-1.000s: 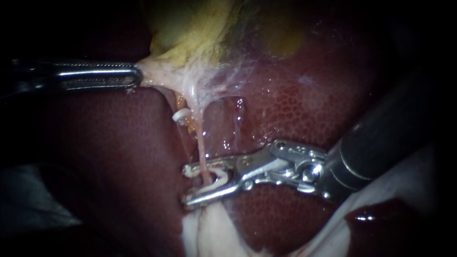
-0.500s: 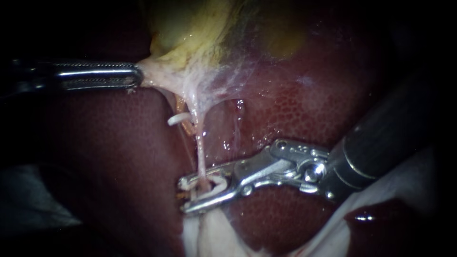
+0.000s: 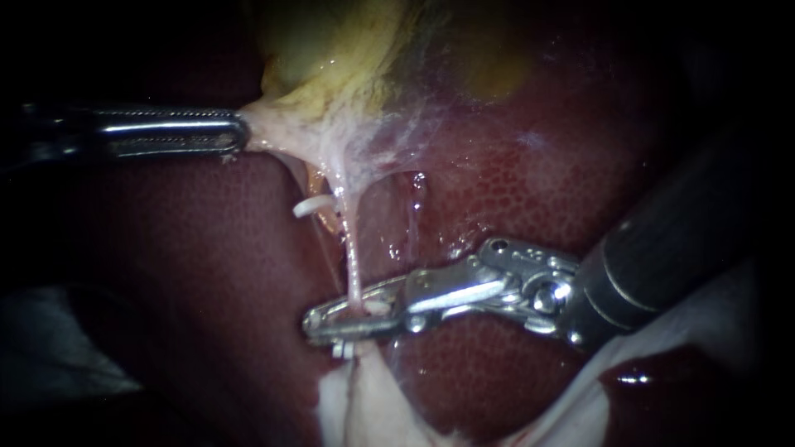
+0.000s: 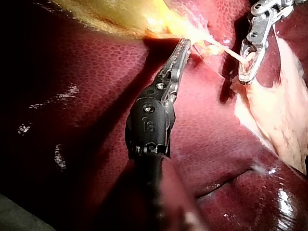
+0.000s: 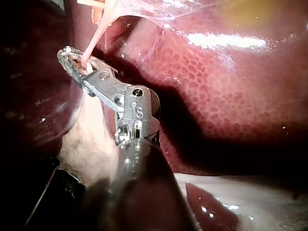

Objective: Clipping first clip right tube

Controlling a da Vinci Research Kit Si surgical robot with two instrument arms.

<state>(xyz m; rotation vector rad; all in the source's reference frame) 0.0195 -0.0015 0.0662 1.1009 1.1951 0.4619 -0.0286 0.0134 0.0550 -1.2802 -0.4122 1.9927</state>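
A thin pink tube (image 3: 351, 257) runs down from the gallbladder's (image 3: 331, 58) stretched pale tissue. My right instrument (image 3: 319, 323) comes in from the right, and its jaws are squeezed together across the tube's lower end with a white clip (image 3: 374, 308) pressed between them. The right wrist view shows the same jaws (image 5: 70, 57) closed around the tube (image 5: 94, 41). Another white clip (image 3: 310, 205) sits higher up, on a tube left of this one. My left instrument (image 3: 240, 132) is shut on the gallbladder's pale edge and holds it taut; the left wrist view shows its jaws (image 4: 185, 44) there.
Dark red liver (image 3: 538, 182) surrounds the site on both sides. A pale flap of tissue (image 3: 364, 406) lies just below the right jaws. Thin webby membrane (image 3: 397, 132) spreads between gallbladder and liver.
The right jaws have closed from wide open to nearly together on the tube, flattening the white clip. They also shifted slightly left. The left instrument has stayed put.
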